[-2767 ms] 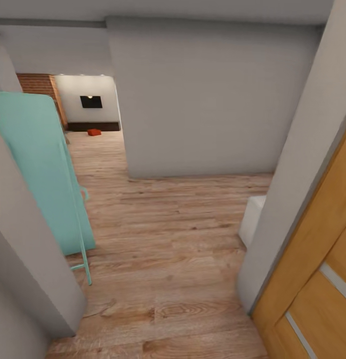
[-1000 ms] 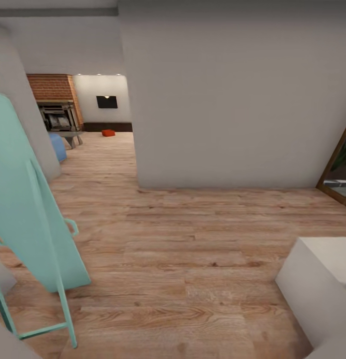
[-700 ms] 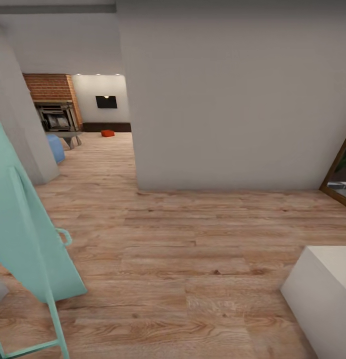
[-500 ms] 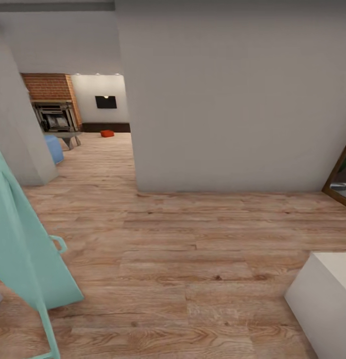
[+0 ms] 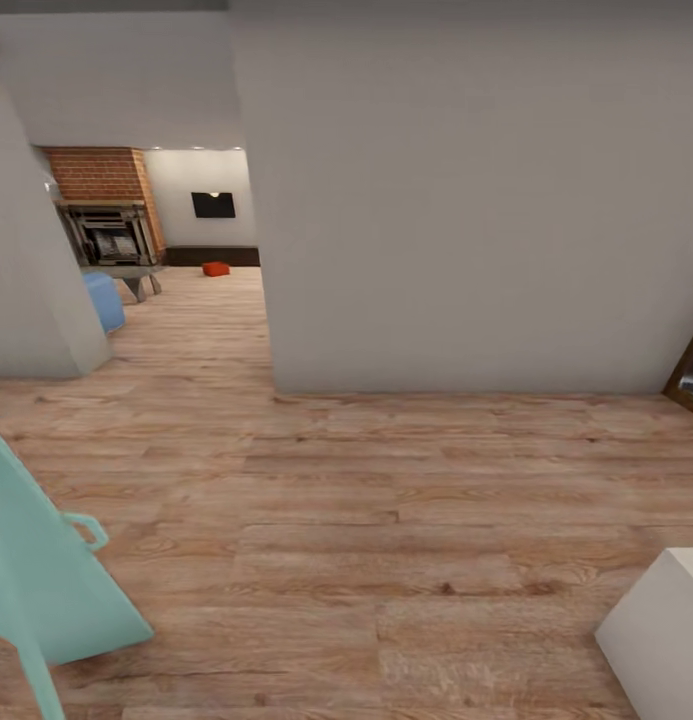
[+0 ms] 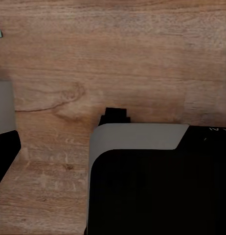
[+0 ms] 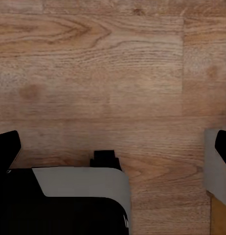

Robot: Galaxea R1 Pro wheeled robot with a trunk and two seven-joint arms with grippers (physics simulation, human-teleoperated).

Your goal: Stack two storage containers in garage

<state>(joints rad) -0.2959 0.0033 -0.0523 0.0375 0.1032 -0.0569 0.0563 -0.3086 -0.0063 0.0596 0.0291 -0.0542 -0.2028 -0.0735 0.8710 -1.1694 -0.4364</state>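
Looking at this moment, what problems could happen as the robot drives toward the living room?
1. The base could clip the corner of the large grey-white wall beside the passage that leads to the small red-orange storage container on the far wood-plank floor.
2. The leaning turquoise panel with a handle stands close on the left; a left turn might knock it.
3. The white box near the right edge could catch the base.

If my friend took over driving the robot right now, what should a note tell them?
Grippers: both wrist views look down at the wood-plank floor; I can't tell if either is open or shut, and nothing shows in them.
Things: one red-orange container sits far off on the living room floor, near the dark low cabinet.
Done: nothing carried yet.
Left: drive there, fetch both containers, stack them in the garage.
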